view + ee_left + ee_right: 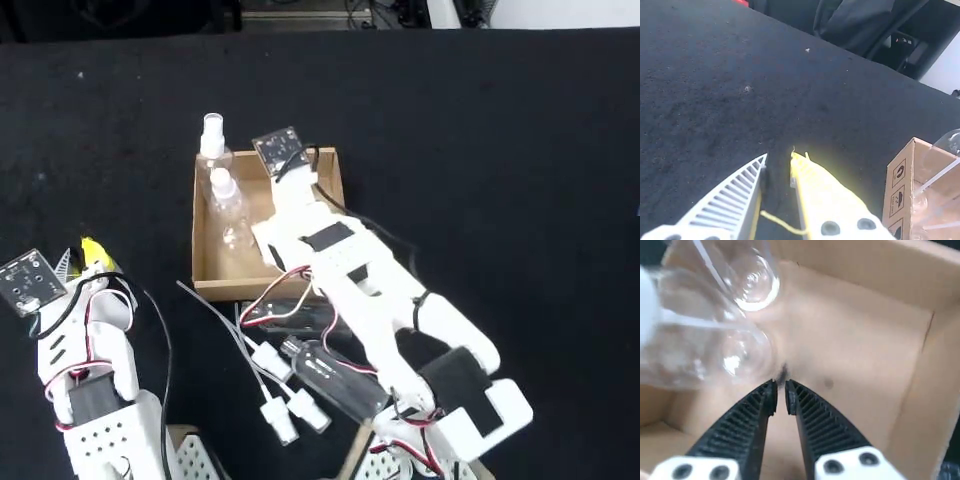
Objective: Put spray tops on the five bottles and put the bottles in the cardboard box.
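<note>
Two arms share a black surface [500,150]. The right arm [370,290] stretches over the box [199,250], while the left arm [90,370] sits off to the side, well apart from it.

The box stands open near the middle of the surface. Two capped bottles [226,200] stand inside, side by side along the wall nearer the left arm. They are clear plastic with white spray heads, and one head pokes over the far rim. At least two bare bottles [335,380] lie on the surface just in front of the box, partly hidden under the right arm. They are clear too and hard to pick out against the black. Three loose tops [283,420] lie beside them, white with thin dip tubes trailing away.

The right gripper [780,387] hangs low inside the box with its jaws almost closed on nothing, just beside the bottle bottoms. The left gripper [778,159] is likewise nearly clenched and empty over bare surface.

Two of five look done. The right gripper should probably rise straight out without brushing the round bottles, which would tip over easily. It can then take a bare bottle by its body, keeping the neck free for a top.
</note>
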Available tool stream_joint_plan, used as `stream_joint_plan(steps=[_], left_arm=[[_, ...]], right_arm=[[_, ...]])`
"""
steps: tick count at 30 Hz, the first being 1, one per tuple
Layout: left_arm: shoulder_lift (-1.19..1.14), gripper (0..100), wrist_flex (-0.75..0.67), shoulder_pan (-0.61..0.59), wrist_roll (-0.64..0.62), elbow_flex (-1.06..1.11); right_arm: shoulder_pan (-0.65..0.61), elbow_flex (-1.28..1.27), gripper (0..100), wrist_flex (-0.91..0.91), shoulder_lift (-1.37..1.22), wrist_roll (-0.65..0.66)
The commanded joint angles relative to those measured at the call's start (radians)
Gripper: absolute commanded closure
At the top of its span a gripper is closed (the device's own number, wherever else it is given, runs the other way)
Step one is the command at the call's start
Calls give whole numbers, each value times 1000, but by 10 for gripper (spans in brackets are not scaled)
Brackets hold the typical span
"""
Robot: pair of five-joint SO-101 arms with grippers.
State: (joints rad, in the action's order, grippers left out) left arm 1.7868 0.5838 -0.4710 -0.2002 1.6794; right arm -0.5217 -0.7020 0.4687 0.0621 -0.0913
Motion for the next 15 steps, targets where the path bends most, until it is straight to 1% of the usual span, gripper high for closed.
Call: stream_joint_plan(steps=[1, 6, 10, 15], left_arm=[[-3, 936, 3, 13, 3, 22], [-3, 935, 3, 15, 3, 22], [-3, 935, 3, 15, 3, 22], [-3, 935, 3, 15, 3, 22]], right_arm=[[-17, 58, 988, -75, -5, 2], [-18, 5, 988, -170, -10, -8], [-17, -48, 988, -279, -12, -92], [-18, -74, 988, -302, -10, -94]])
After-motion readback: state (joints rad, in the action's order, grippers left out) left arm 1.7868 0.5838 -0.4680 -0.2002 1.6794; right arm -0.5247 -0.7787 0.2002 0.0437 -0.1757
